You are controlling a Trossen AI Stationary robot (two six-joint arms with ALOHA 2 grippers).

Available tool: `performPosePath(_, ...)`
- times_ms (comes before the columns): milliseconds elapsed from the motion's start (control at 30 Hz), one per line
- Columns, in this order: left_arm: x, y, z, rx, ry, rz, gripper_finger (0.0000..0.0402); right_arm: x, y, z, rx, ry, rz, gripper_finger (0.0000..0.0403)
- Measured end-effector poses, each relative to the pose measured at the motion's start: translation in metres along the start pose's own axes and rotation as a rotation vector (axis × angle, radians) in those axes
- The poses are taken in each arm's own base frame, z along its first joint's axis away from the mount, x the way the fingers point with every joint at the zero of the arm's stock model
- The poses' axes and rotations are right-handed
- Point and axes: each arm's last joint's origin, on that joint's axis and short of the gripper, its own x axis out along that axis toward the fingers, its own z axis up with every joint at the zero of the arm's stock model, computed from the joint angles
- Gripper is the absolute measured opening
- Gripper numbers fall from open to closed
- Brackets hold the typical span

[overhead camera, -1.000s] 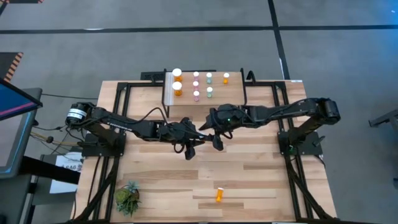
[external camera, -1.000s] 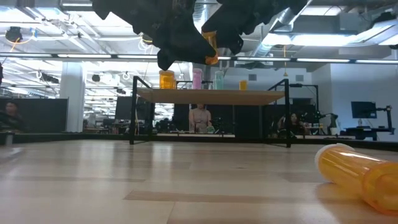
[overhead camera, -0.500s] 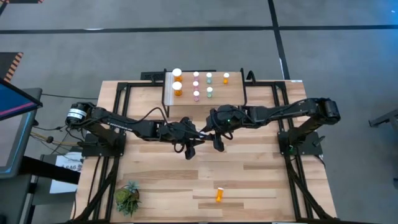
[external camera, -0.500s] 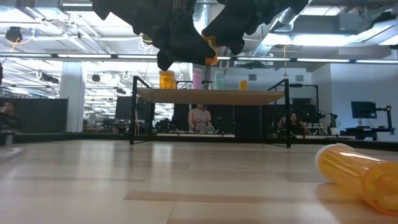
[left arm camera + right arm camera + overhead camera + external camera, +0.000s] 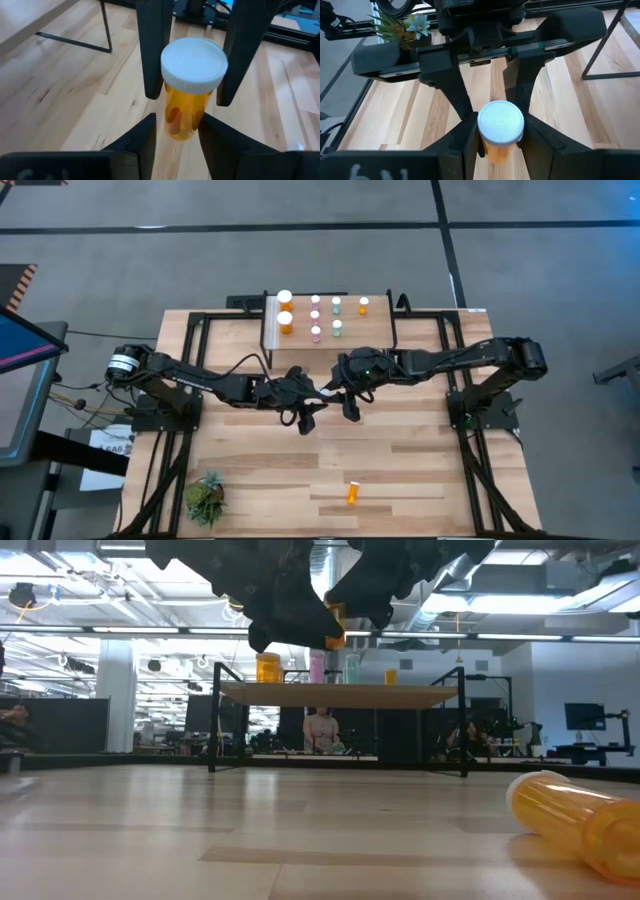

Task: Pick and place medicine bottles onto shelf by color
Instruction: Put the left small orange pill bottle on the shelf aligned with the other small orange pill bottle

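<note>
Slackening its fingers since a second ago, the left tool (image 5: 177, 132) now stands just off the orange bottle (image 5: 189, 85), while the right tool (image 5: 499, 132) has clamped the bottle by its white cap. Mid-air handover, just in front of the shelf (image 5: 375, 338): the right arm looks ready to carry it. Another orange bottle (image 5: 353, 493) lies on the counter (image 5: 430, 470), well in front of the shelf.

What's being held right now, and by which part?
An orange medicine bottle, in the air. The right pincer clamps it at the white cap. The left pincer is around its orange body, but whether that one grips cannot be told.
</note>
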Motion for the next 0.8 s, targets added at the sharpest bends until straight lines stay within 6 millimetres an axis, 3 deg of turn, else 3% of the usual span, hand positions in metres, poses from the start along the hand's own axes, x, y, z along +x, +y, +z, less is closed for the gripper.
performPosePath(200,0.0,0.001,0.0,0.0,-0.002,0.011,0.0159,-0.001,-0.004,0.0,0.01,-0.002,-0.01,0.0142)
performPosePath(433,0.0,0.001,-0.002,0.004,0.018,0.016,0.0167,-0.008,-0.009,0.005,0.015,-0.028,-0.023,0.0144)
performPosePath(800,-0.007,0.003,-0.002,0.047,0.046,0.026,0.0167,-0.052,-0.017,0.013,-0.019,-0.035,-0.072,0.0147)
